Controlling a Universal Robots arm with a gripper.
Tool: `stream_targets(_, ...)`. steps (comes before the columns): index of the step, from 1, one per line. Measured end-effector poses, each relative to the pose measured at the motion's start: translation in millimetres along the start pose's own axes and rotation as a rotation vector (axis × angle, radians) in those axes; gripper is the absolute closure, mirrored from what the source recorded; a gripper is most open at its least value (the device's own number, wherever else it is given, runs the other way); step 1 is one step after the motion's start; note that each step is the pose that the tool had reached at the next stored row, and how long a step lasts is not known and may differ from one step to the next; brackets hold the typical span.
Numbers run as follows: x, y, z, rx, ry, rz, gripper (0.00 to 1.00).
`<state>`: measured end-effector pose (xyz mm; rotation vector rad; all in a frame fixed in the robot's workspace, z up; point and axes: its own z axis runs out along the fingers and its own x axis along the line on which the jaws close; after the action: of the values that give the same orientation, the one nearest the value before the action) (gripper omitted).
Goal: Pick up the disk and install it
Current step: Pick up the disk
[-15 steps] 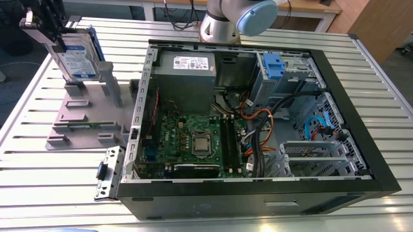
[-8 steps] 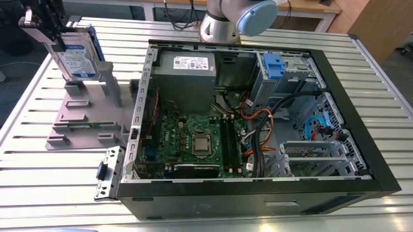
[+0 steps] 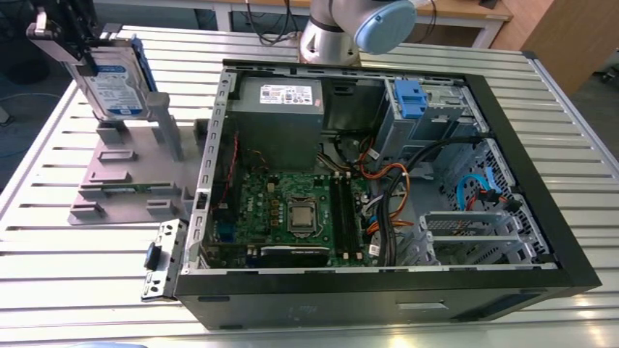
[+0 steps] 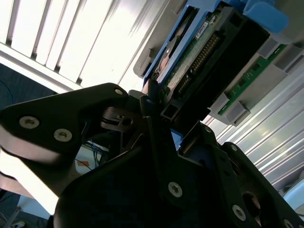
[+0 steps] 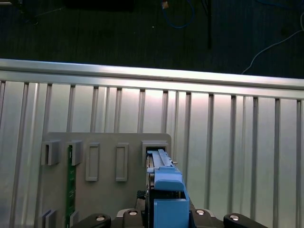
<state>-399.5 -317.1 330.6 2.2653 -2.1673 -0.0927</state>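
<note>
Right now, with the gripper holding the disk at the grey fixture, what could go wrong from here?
1. The gripper grips the disk by one end and tilted, so it may slip or swing.
2. The disk's lower end sits close to the grey fixture's upright posts and could catch on them.
3. Inside the computer case, loose cables lie beside the drive bay and might snag the blue bracket.

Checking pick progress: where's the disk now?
Exterior view's upper left: the disk is in the gripper, over the grey stand, left of the PC case.
</note>
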Motion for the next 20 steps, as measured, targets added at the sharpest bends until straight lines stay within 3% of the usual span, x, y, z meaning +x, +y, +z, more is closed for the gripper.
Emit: stream_targets(20,-0.3,0.3,-6.3,0.0002,0.0,0.0,0.63)
